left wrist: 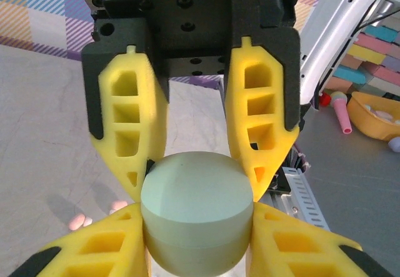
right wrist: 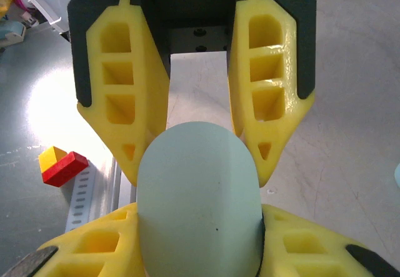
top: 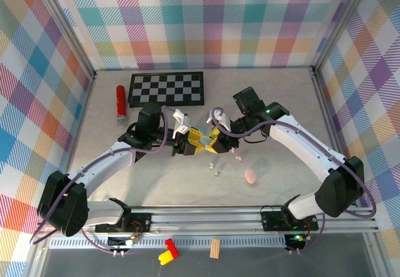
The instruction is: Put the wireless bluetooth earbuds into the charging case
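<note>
A pale green oval charging case (left wrist: 197, 217) hangs above the middle of the table, pinched from two sides. My left gripper (left wrist: 199, 189) is shut on it, its yellow fingertips (left wrist: 139, 186) pressed to the flanks. My right gripper (right wrist: 199, 177) meets it from the opposite side and clamps the same case (right wrist: 199, 208), whose lid is closed. From above, the two grippers touch nose to nose, left (top: 189, 144) and right (top: 216, 137). Tiny earbuds (top: 215, 168) lie on the table just in front of them, and a pink one (top: 237, 158) lies to the right.
A salmon oval case (top: 250, 177) lies front right. A checkerboard (top: 167, 89) and a red cylinder (top: 120, 102) sit at the back left. Plaid walls close three sides. A metal rail (top: 212, 217) runs along the near edge, with red and yellow blocks (right wrist: 62, 166) beyond it.
</note>
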